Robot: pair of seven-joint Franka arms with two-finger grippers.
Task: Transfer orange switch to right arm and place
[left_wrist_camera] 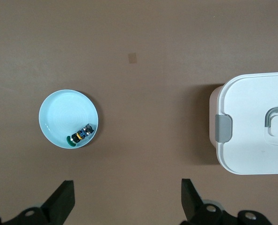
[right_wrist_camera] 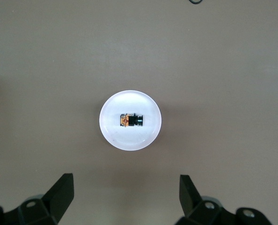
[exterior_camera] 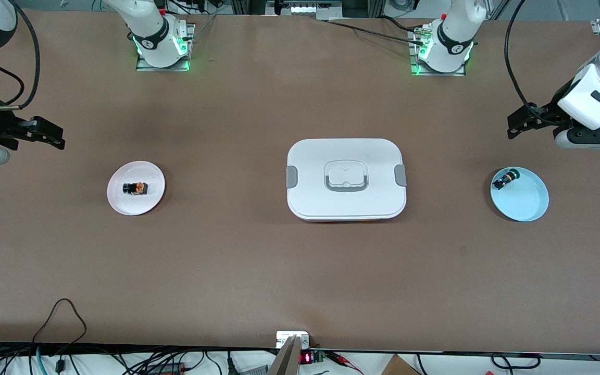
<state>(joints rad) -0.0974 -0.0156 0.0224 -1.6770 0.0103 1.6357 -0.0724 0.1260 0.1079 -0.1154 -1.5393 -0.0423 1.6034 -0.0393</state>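
You get even, diffuse overhead light on the brown bench (exterior_camera: pixel 227 260); shadows stay soft and short. The white box (exterior_camera: pixel 346 179) throws a faint shadow along its edge nearer the front camera, and a darker one beside it in the left wrist view. In the right wrist view the white plate (right_wrist_camera: pixel 111 126) glows almost blown out, its rim hazy. Green lights shine at both arm bases. Your front view is sharp throughout.

Matt brown table (exterior_camera: pixel 227 260), glossy plastic box (exterior_camera: pixel 346 208)
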